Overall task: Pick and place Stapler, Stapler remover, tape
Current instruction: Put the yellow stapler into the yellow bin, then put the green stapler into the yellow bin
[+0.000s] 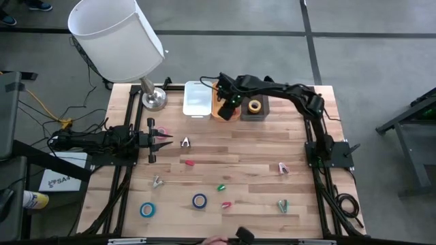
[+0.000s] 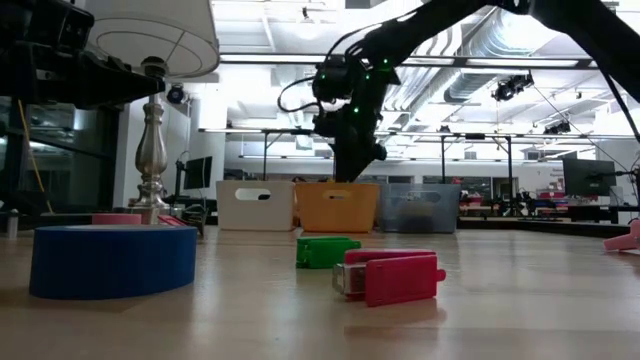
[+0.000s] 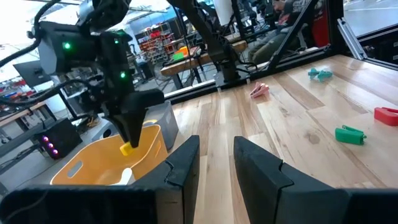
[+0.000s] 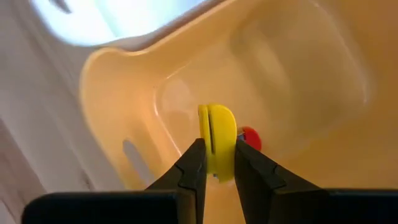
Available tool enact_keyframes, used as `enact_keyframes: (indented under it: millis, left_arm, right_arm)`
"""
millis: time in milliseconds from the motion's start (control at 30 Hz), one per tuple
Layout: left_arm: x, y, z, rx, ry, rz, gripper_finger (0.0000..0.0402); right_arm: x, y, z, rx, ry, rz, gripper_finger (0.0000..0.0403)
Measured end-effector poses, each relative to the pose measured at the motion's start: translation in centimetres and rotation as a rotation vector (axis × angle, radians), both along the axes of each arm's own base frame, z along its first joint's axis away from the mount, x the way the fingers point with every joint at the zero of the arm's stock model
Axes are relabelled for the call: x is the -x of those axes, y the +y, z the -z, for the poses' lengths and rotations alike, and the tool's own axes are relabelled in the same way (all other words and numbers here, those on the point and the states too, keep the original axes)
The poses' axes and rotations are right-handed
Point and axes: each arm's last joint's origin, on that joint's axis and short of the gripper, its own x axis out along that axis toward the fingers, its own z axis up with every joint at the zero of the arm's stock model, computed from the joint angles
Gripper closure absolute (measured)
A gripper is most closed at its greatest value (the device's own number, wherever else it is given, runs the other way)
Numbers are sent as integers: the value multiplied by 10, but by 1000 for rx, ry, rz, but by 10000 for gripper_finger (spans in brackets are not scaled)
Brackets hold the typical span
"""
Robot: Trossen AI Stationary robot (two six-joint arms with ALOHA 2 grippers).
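My right pincer [image 4: 214, 163] is pinched on a small yellow stapler, gripped edge-on so its flat faces run parallel to the fingers. It hangs directly above the open orange bin [image 1: 224, 111] at the table's far edge; a red object [image 4: 250, 138] already lies on the bin's floor just beyond the stapler. As I judge it, the drop turns on that one relation: stapler over bin mouth, straight down, no sideways travel needed.

My left pincer [image 1: 154, 139] waits raised over the table's left side, fingers parted, holding nothing.

Nearest me on the table [image 1: 252, 153] sit two blue tape rolls, one at the near left [image 1: 147, 209] and one nearer the middle [image 1: 199, 200], with a green stapler [image 1: 221, 187] and a red stapler [image 1: 226, 203] beside them. The left arm is nearer the left-hand roll. Farther back, a white bin [image 1: 197, 99] and a dark bin [image 1: 255, 107] flank the orange one, the dark one holding a yellow ring [image 1: 254, 105].
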Motion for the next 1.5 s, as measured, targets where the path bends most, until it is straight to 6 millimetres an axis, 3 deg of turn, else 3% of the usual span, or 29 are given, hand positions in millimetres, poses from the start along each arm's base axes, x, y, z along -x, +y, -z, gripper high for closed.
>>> enact_keyframes:
  millis: [267,800,1133,1500]
  left_arm:
    - [0,0,0,0,0,0,305]
    - [0,0,0,0,0,0,305]
    - [0,0,0,0,0,0,305]
    - [0,0,0,0,0,0,305]
  right_arm:
    - [2,-6,10,-62,14,185,321]
    - [2,-2,3,-91,-12,182,179]
    - [2,32,-32,-24,-33,12,171]
    - [4,100,-55,4,53,-225,171]
